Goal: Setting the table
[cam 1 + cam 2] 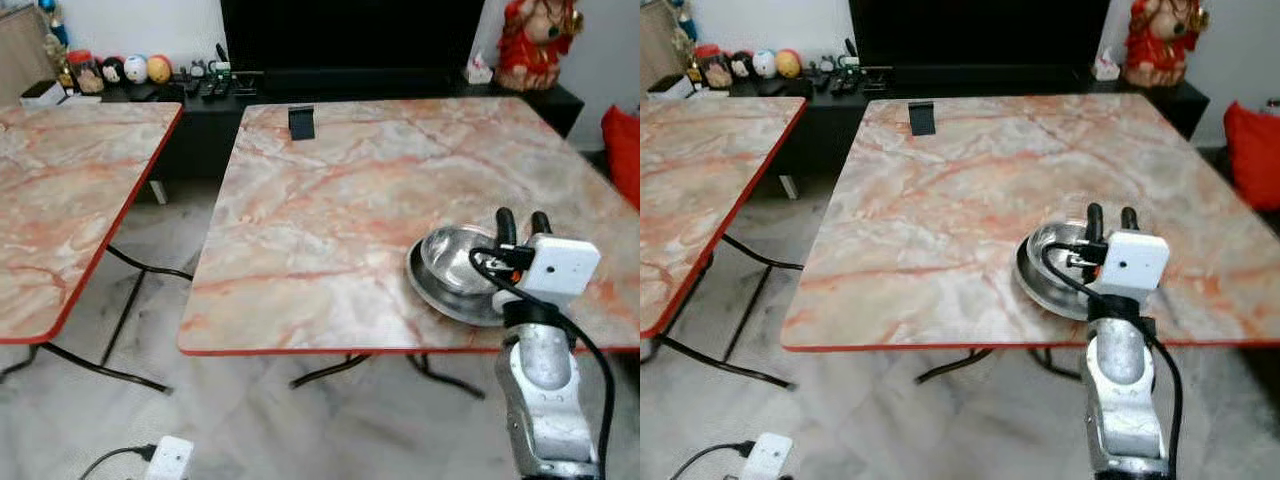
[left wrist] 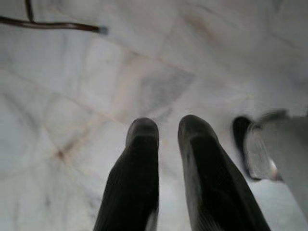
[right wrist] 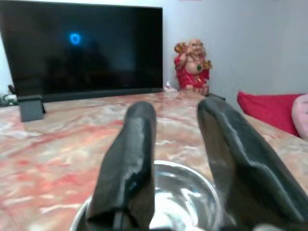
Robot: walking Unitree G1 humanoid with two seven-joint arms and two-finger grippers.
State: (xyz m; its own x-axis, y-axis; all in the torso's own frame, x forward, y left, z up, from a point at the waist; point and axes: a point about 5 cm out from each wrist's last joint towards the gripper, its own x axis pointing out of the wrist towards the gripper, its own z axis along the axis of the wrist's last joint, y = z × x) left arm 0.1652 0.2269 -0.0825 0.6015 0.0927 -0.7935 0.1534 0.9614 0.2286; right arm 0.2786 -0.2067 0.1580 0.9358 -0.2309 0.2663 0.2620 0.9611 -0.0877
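Observation:
A steel bowl (image 1: 452, 258) sits in a shallow steel plate (image 1: 432, 288) near the front right edge of the marble table (image 1: 330, 220). My right gripper (image 1: 524, 224) hovers just over the bowl's right side, open, with its fingers pointing toward the far edge and nothing between them. In the right wrist view the bowl (image 3: 185, 199) lies below the two spread fingers (image 3: 132, 159). The left gripper (image 2: 167, 127) hangs idle over the pale floor, its fingers slightly apart and open.
A small black stand (image 1: 301, 121) is on the table's far side. A second marble table (image 1: 60, 200) stands to the left across a gap. Behind are a dark TV bench with trinkets (image 1: 150, 72), a red figurine (image 1: 535, 40) and a red cushion (image 1: 625, 150).

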